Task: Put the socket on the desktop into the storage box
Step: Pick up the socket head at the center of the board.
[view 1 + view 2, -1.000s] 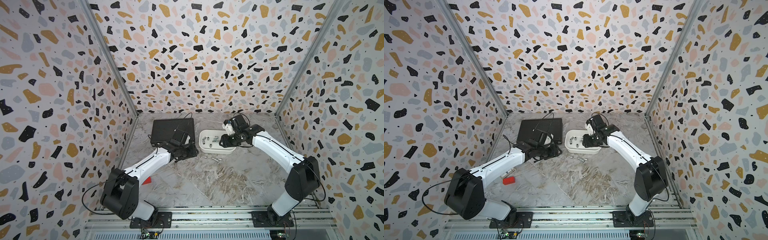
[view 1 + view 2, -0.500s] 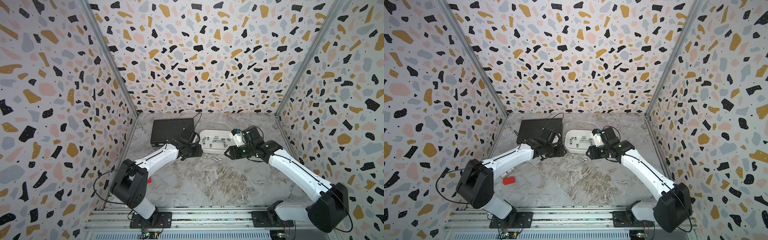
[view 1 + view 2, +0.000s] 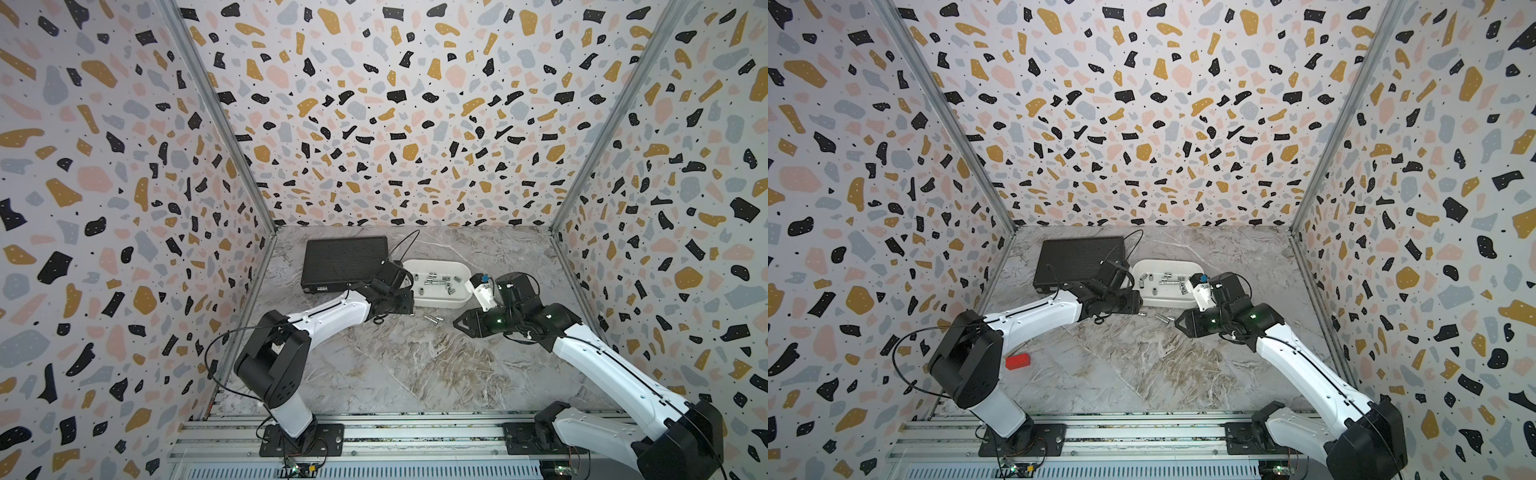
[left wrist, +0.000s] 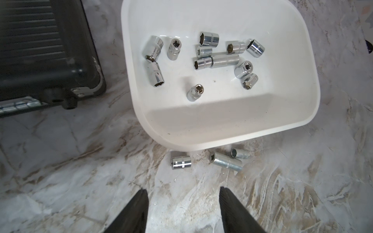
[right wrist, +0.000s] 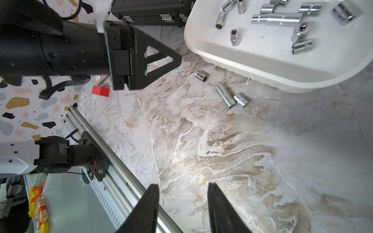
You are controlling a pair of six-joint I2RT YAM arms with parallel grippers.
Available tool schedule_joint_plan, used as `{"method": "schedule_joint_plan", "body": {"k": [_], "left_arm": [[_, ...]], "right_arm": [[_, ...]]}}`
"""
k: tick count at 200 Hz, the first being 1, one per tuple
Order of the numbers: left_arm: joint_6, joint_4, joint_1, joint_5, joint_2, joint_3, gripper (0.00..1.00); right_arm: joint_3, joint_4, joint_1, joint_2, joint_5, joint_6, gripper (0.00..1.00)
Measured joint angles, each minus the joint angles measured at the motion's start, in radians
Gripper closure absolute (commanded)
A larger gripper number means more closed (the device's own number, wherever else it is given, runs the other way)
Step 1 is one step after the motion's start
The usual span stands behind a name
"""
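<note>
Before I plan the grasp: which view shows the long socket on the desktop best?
The left wrist view: the long socket lies large and sharp, open end visible, just outside the box. The right wrist view shows it smaller; both top views show only a tiny speck.

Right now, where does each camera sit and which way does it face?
Top views: high behind both arms, looking down on the desktop; they show whole.
Left wrist: behind the left gripper, facing the storage box; fingertips show.
Right wrist: over the right gripper, facing the desktop; fingertips show.
Shared: both wrist views show the long socket.
</note>
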Motion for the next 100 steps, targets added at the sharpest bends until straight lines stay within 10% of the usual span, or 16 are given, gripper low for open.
{"method": "schedule_joint_plan", "body": {"k": [100], "left_arm": [[0.019, 0.099, -0.042, -0.088, 0.131, -0.006, 0.38]], "right_arm": [[-0.024, 0.003, 0.0, -0.01, -0.002, 0.0, 0.55]]}}
